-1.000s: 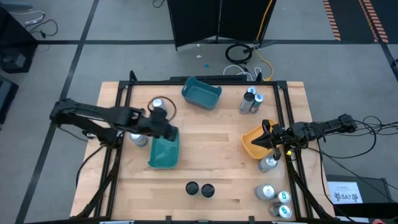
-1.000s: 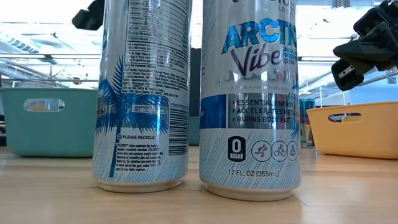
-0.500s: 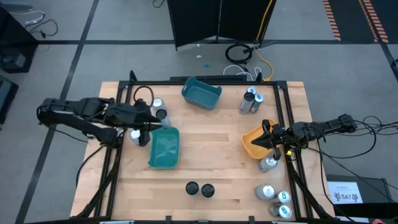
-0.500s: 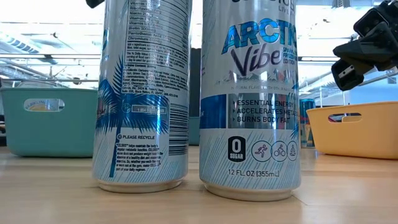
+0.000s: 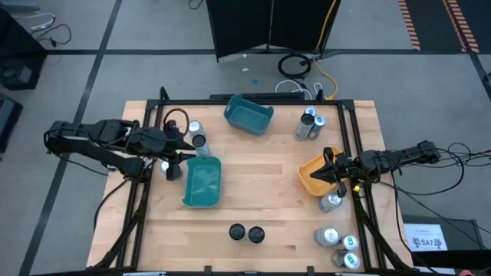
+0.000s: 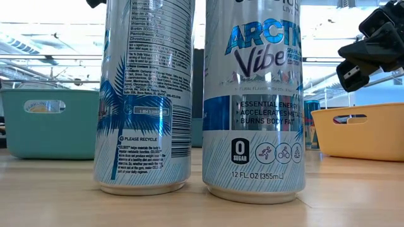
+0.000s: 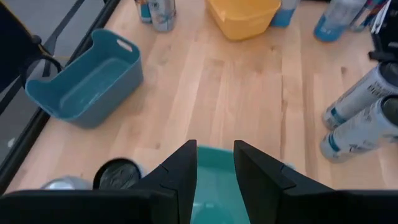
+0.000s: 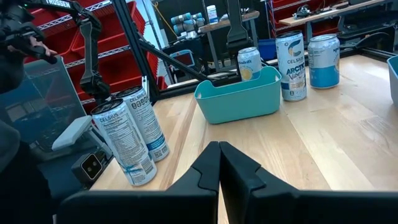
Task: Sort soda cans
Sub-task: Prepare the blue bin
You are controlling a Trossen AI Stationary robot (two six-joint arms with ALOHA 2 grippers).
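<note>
From above, sorting looks barely begun: both teal trays, one near the table's middle (image 5: 202,182) and one at the far edge (image 5: 248,114), look empty, and the orange tray (image 5: 313,174) shows nothing inside as far as I can tell. The soda cans (image 5: 311,125) stand scattered in clusters: two at the far right, two dark-topped ones at the near edge (image 5: 245,232), several at the near right corner (image 5: 340,247), one by the orange tray, a few on the left. The left gripper (image 5: 186,150) sits at the middle tray's far end with fingers partly open on nothing; the right gripper (image 5: 326,171) rests at the orange tray, fingers pressed together, empty. The level view shows two tall silver cans (image 6: 252,94) with blue-white print, upright, almost touching. The left wrist view looks past partly open fingers (image 7: 181,173) at a dark can top (image 7: 117,174) just beside the tray. The right wrist view shows its shut fingers (image 8: 219,163) and upright cans (image 8: 127,142) across the table.
</note>
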